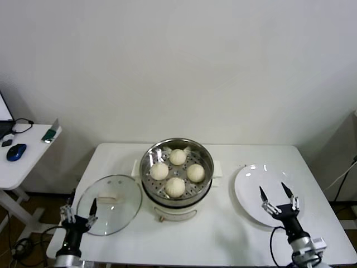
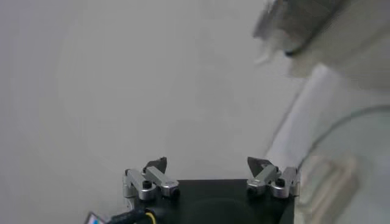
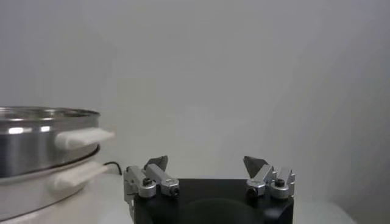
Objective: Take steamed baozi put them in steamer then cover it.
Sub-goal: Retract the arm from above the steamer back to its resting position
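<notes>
a plain pale wall stands behind a white table, and the steamer sits at the middle of that table, a shiny steel pot on a cream-white base with side handles. left of the table, well apart from the steamer, a smaller white side desk carries a blue mouse. to the right of the steamer, apart from it, lies a flat white plate with nothing on it. to the left of the steamer, just beside its base, the cover lies flat on the table, handle up, off the pot. all four steamed baozi rest on the perforated tray inside the steamer, close together in a diamond. the right gripper hangs over the near part of the plate, right of the steamer, jaws spread wide and holding nothing. the left gripper sits at the near left edge of the cover, left of the steamer, jaws likewise spread and holding nothing.
</notes>
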